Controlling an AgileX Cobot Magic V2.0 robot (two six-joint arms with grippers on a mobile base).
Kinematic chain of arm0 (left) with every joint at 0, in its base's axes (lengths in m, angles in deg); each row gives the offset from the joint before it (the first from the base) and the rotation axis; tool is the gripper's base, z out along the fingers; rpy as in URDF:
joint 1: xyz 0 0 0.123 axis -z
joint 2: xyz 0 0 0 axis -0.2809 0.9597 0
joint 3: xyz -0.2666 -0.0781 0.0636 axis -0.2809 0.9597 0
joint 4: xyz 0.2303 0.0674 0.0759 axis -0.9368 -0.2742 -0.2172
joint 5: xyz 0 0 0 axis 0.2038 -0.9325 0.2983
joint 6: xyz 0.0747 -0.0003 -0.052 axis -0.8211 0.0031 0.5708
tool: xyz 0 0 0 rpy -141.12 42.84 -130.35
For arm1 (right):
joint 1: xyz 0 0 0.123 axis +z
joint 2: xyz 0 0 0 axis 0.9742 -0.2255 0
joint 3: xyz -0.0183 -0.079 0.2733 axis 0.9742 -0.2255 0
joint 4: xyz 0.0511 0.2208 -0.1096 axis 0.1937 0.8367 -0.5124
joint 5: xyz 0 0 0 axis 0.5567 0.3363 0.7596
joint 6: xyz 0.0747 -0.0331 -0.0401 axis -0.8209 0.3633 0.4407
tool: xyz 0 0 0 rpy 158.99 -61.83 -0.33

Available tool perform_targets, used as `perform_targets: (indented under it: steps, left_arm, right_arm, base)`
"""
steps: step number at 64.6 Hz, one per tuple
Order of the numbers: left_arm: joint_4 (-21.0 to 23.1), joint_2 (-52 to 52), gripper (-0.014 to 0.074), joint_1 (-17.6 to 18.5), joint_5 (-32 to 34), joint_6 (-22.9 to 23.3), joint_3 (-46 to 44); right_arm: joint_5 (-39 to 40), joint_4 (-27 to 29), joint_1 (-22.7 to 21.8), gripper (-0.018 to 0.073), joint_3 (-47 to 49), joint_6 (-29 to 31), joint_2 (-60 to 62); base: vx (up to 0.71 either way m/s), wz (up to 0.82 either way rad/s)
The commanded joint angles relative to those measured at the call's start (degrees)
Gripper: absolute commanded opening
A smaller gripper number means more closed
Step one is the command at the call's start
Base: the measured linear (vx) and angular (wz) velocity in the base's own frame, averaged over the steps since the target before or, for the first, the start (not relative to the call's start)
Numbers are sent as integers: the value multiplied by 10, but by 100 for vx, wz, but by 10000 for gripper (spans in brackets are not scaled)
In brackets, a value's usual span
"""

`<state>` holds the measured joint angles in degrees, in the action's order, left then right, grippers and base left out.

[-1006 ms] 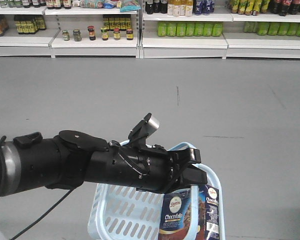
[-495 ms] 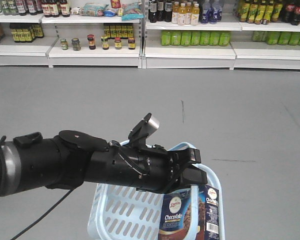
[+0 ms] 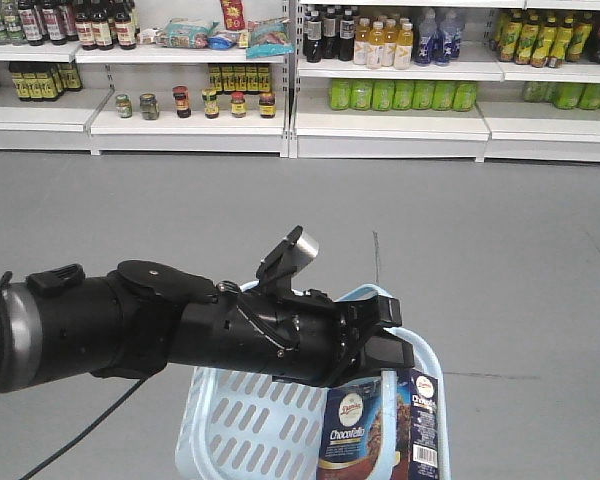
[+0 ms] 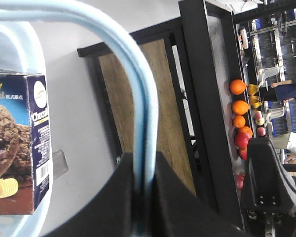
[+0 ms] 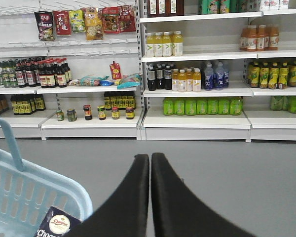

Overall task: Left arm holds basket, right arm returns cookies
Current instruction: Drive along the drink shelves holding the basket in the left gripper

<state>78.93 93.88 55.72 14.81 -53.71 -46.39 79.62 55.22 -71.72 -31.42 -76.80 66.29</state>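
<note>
Supermarket shelves [image 3: 380,110] stocked with bottles and jars line the far wall beyond a bare grey floor [image 3: 500,260]. Across the front view the left arm [image 3: 130,330] reaches out level, and the left gripper [image 4: 144,170] is clamped tight on the light blue handle [image 4: 138,84] of the basket [image 3: 230,420]. The cookies [image 3: 365,430] stand upright inside the basket, against the side wall below that gripper, with the round logo uppermost. The right gripper [image 5: 150,165] hovers near the basket, its two black fingers pressed together with nothing between them.
</note>
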Motion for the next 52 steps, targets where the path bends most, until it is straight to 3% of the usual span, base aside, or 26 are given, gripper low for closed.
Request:
perform_targets:
  steps: [1, 52]
  left_arm:
    - [50, -33, -8, 3, -24, -2, -17]
    - [50, -33, -8, 3, -24, -2, -17]
  right_arm:
    - [43, -5, 1, -8, -2, 1, 7]
    - [43, -5, 1, -8, -2, 1, 7]
  base:
    - [38, -1]
    - [37, -2]
